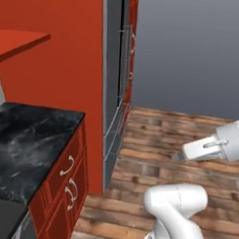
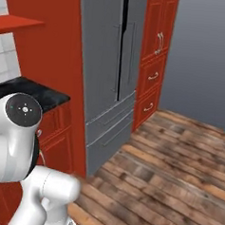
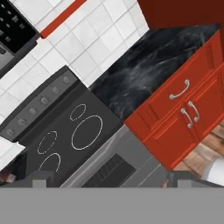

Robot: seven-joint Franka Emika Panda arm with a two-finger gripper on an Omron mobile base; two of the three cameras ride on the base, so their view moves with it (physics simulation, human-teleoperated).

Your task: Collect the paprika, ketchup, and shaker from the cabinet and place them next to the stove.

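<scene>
In the hand view, the stove (image 3: 74, 131) lies below my gripper (image 3: 113, 180): black glass with white ring burners, a back panel of grey knobs and an oven front beneath. The gripper is open, its two finger tips (image 3: 39, 178) wide apart with nothing between them. A black marble counter (image 3: 144, 65) adjoins the stove. The paprika, ketchup and shaker are out of view. A red slab (image 1: 19, 42) juts out above the counter (image 1: 28, 142); I cannot tell whether it belongs to the cabinet. A tiny red-brown shape (image 3: 6, 176) beside the stove is too cropped to name.
Red drawers and doors with silver handles (image 3: 183, 98) sit under the counter. A microwave (image 3: 13, 26) hangs over the stove on the white tiled wall. A grey fridge (image 2: 108, 62) stands between red panels, with more red cupboards (image 2: 153, 65) beyond. The floor is wooden (image 1: 164, 142).
</scene>
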